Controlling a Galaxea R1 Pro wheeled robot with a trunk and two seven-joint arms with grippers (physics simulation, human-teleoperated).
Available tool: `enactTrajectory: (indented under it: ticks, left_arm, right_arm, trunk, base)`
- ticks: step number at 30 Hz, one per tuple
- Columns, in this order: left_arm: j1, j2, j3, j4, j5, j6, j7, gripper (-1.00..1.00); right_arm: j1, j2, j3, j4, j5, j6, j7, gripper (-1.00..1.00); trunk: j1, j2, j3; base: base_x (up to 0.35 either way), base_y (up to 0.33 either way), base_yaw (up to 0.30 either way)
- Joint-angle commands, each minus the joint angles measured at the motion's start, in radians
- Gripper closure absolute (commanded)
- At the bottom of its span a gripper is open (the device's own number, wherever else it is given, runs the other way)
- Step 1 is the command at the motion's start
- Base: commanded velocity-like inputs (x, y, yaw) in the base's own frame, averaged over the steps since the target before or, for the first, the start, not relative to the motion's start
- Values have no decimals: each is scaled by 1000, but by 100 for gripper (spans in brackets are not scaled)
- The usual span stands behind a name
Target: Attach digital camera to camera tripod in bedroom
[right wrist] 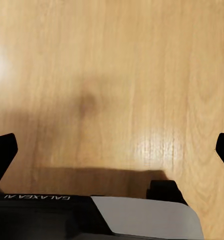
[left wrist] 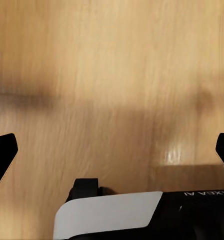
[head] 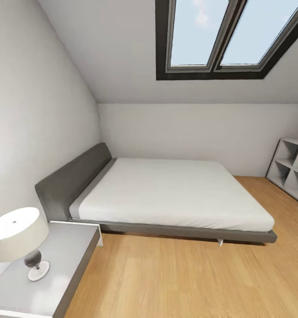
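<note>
The bedroom shows in the head view as white walls under a sloped ceiling, with a dark-framed skylight (head: 231, 39) at about 1 o'clock and a light wood floor (head: 175, 278) running from 6 o'clock out toward 3. A grey bed (head: 175, 194) with a pale mattress fills the centre; its dark headboard (head: 71, 179) stands along the left wall at about 9 o'clock. At 7 o'clock, just beside the bed's near corner, a low grey bedside table (head: 67, 256) carries a table lamp (head: 18, 238) with a white drum shade, a dark bulbous stem and a round white foot. At 3 o'clock an open white cube shelf (head: 290, 170) stands against the far wall, well apart from the bed.

In the left wrist view the left gripper (left wrist: 112, 150) hangs over bare wood floor, its two dark fingertips (left wrist: 2, 152) wide apart at the frame's edges with only floor between them. In the right wrist view the right gripper (right wrist: 112, 150) is likewise spread wide over the floor, fingertips (right wrist: 2, 150) far apart, nothing held.
</note>
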Motion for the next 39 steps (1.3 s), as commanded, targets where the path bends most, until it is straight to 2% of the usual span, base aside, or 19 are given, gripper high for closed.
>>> enactTrajectory:
  ticks: [1, 3, 6, 39]
  left_arm:
    - [0, 0, -1, -8, -1, -3, 0, -100]
    - [0, -1, -1, -21, -1, -4, 0, -100]
    - [0, -1, -2, -28, -1, -3, 0, -100]
    - [0, -1, 5, -17, 0, -4, 1, -100]
  right_arm:
    - [0, 0, -1, -15, -1, 1, 1, -100]
    - [0, 1, -1, -56, -1, 1, -4, -100]
    - [0, 2, 0, -65, -1, 1, -6, -100]
    - [0, -6, 2, -64, 2, -15, -6, -100]
  trunk:
    - [0, 0, -1]
    - [0, 0, -1]
    - [0, 0, -1]
    - [0, 0, -1]
  base:
    - [0, 0, -253]
    - [0, 0, -253]
    - [0, 0, -253]
    - [0, 0, -253]
